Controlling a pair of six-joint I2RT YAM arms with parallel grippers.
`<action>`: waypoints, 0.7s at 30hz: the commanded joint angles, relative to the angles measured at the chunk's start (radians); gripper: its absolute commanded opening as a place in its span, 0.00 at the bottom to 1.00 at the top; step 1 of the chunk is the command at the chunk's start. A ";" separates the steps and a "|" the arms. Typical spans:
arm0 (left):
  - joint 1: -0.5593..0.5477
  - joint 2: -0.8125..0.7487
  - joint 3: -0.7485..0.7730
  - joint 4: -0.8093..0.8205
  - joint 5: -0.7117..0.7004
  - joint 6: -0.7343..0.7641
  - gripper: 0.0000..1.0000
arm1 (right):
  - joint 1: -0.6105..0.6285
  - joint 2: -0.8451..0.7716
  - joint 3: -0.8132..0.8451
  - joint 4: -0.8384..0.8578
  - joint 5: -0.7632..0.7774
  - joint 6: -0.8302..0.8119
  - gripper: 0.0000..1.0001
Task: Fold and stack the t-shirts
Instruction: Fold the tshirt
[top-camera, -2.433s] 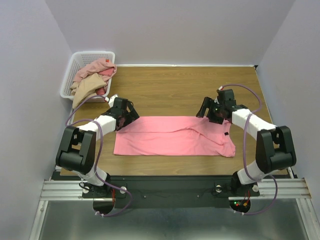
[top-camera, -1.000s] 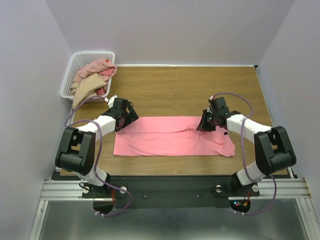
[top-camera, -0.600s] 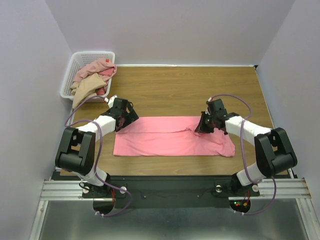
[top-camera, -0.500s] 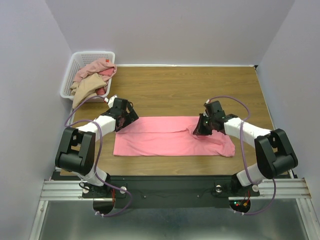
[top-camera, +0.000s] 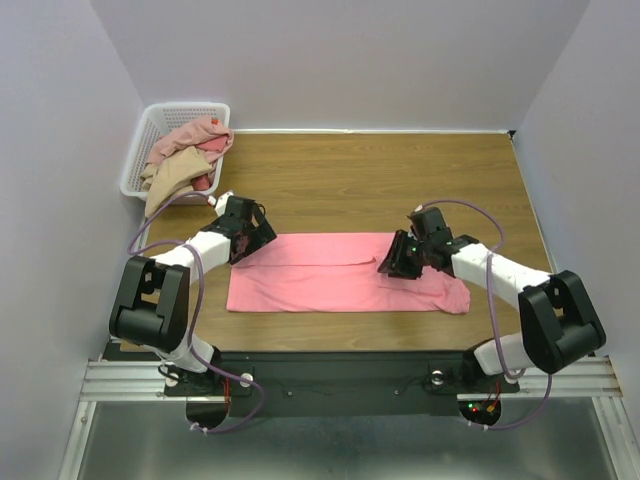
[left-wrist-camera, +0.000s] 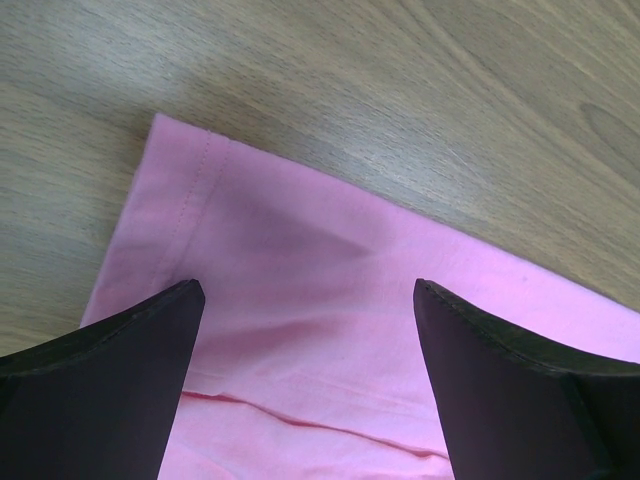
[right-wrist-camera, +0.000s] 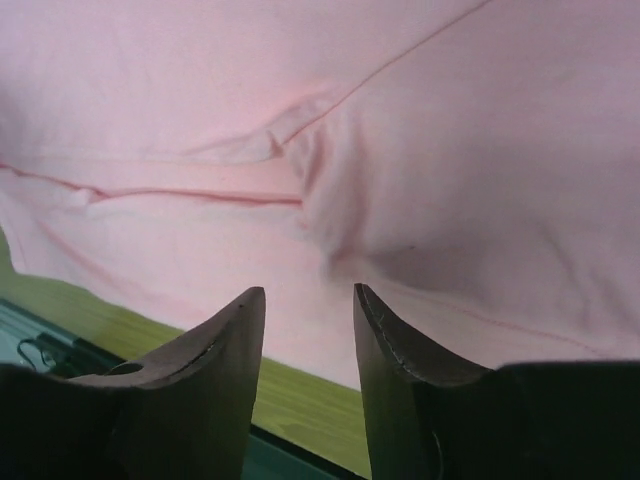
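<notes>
A bright salmon-pink t-shirt lies folded in a long flat band across the near half of the table. My left gripper hovers open and empty over the shirt's far left corner. My right gripper hovers open and empty over the right part of the shirt, above a wrinkled seam. Other t-shirts, rose and tan, lie heaped in the basket.
A white lattice basket stands at the back left corner with the tan shirt hanging over its near rim. The wooden table is bounded by grey walls on three sides. The table's near edge shows just below the shirt's hem.
My right gripper has moved left and toward me, from the shirt's far right edge onto the shirt. My left gripper has stayed at the far left corner.
</notes>
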 joint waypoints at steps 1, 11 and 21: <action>0.005 -0.047 -0.004 -0.025 -0.014 0.004 0.98 | 0.016 -0.078 0.007 0.016 -0.089 0.010 0.52; 0.005 -0.082 0.049 -0.080 -0.015 0.026 0.98 | 0.008 -0.124 0.050 -0.070 0.172 0.010 1.00; -0.095 -0.069 0.213 -0.142 -0.046 0.041 0.99 | -0.081 -0.218 0.001 -0.148 0.321 0.063 1.00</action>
